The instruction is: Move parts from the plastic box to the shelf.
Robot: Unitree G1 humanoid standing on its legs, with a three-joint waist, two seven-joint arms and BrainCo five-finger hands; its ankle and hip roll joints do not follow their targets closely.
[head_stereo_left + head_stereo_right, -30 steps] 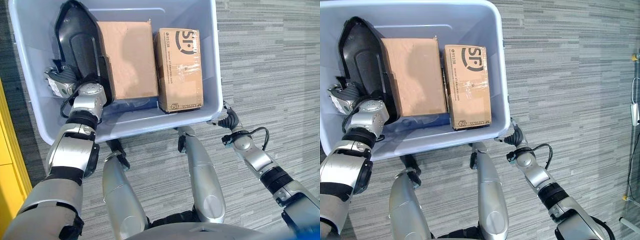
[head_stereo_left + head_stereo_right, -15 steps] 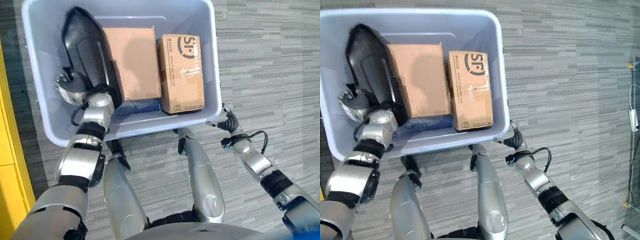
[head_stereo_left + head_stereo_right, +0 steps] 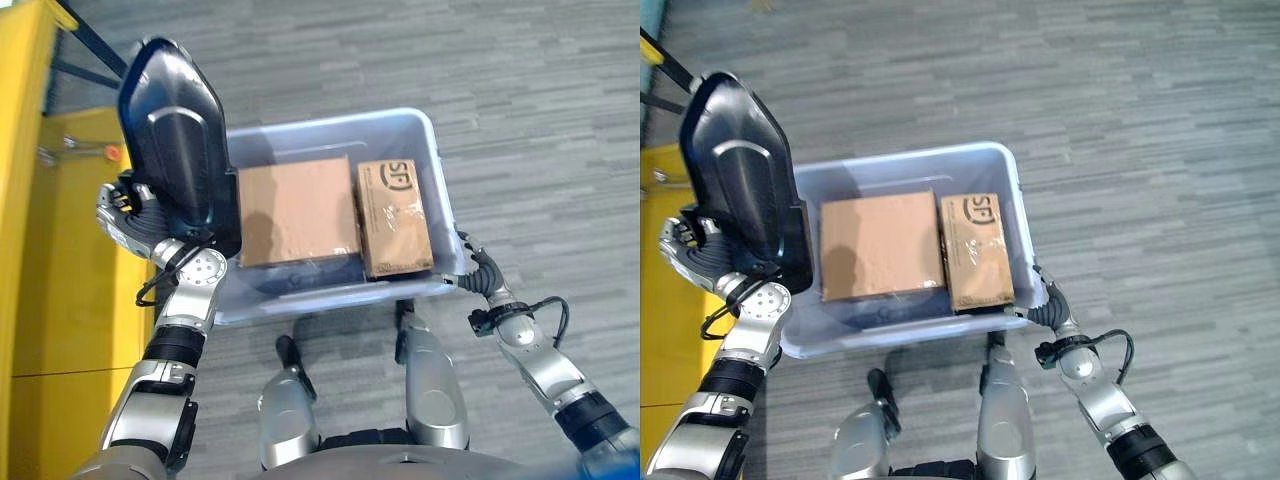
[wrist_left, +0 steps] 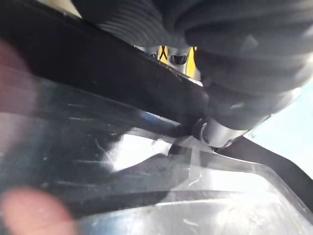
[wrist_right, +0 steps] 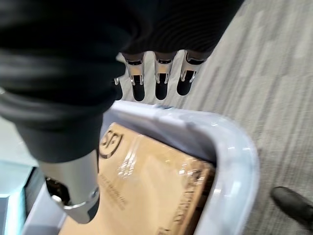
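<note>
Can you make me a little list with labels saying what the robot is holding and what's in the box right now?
held part: black plastic part, lifted above the box's left end
holding hand: left hand, curled round the part's lower edge
other hand: right hand, by the box's right corner, fingers straight
box: blue plastic box on the floor
inside box: plain cardboard box and printed cardboard box, side by side
beside robot: yellow shelf on its left

The setting is an industrial or warehouse-type workspace, indicated by grey striped carpet flooring (image 3: pixel 1160 120), a yellow shelf structure (image 3: pixel 30 250), and a plastic box (image 3: pixel 1005 165) containing cardboard boxes (image 3: pixel 880 245).
</note>
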